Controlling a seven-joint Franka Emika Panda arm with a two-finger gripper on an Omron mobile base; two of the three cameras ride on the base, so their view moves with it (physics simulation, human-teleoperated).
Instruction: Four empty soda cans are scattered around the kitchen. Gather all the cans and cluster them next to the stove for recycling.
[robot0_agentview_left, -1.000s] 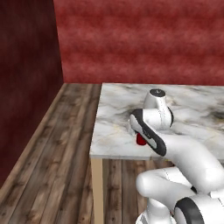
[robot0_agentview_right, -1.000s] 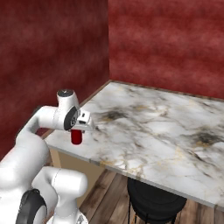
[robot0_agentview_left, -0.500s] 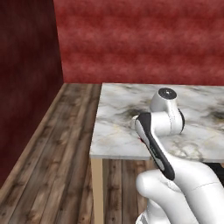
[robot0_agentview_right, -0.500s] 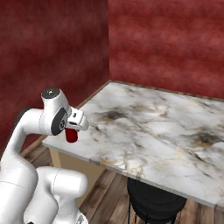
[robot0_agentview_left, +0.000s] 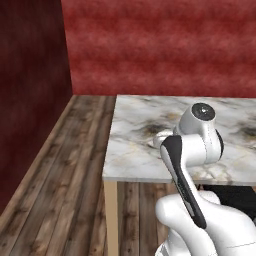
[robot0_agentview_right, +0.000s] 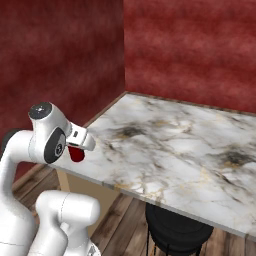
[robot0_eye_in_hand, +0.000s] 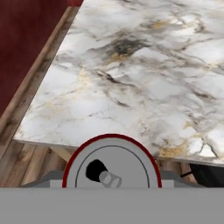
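My gripper (robot0_agentview_right: 79, 146) is shut on a red soda can (robot0_agentview_right: 75, 155), which hangs below the white hand, just off the near left corner of the marble table (robot0_agentview_right: 170, 150). The hand view looks straight down on the same soda can (robot0_eye_in_hand: 111, 168), showing its silver top with a red rim at the bottom of the picture and the table's near edge beyond it. In the left base view my own arm covers the can. The stove is out of view.
The marble table (robot0_agentview_left: 135, 145) stands in a corner of dark red walls on a wooden plank floor (robot0_agentview_left: 65, 165). A black stool (robot0_agentview_right: 175, 230) sits under the table's near edge.
The arm has drawn back from the table with the red can in its grip, and the can has drifted slightly left in the right base view. In the left base view the arm now covers the can.
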